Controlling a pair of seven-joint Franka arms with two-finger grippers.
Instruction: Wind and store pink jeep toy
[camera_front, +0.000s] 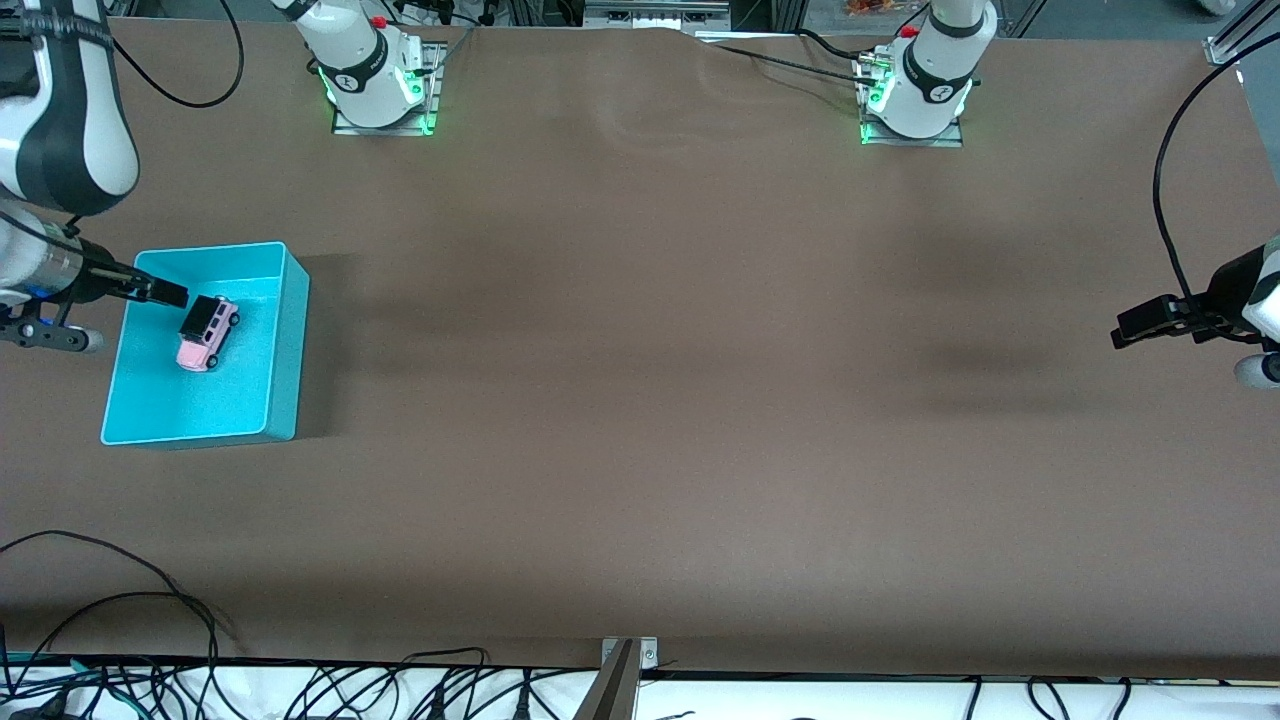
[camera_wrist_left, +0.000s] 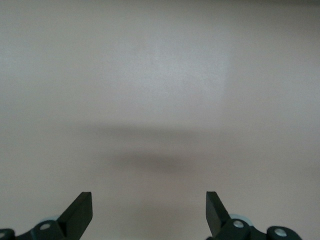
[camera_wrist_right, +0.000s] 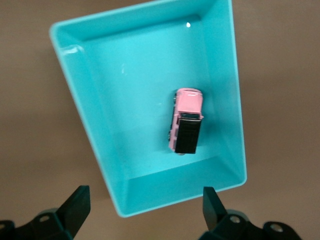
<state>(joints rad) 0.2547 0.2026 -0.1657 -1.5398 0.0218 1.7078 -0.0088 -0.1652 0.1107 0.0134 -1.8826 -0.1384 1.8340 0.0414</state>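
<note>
The pink jeep toy (camera_front: 208, 333) lies inside the turquoise bin (camera_front: 285, 340), on the bin's floor, with its black roof turned toward the robots' bases and its pink front pointing toward the front camera. It rests apart from the bin's walls and nothing touches it. In the right wrist view the pink jeep toy (camera_wrist_right: 186, 121) sits on its wheels, roughly in the middle of the turquoise bin (camera_wrist_right: 80, 100).

The right gripper (camera_front: 165, 294) hangs over the edge of the bin at the right arm's end of the table, just beside the toy's black roof but above it, not gripping it. Seen from the right wrist, its fingers (camera_wrist_right: 75, 207) stand wide apart with nothing between them, and the toy lies clear of both fingertips.

The left gripper (camera_front: 1140, 328) waits over the bare brown table (camera_front: 640, 400) at the left arm's end, well apart from the bin and the toy. In the left wrist view its fingers (camera_wrist_left: 80, 210) are spread wide and hold nothing.
</note>
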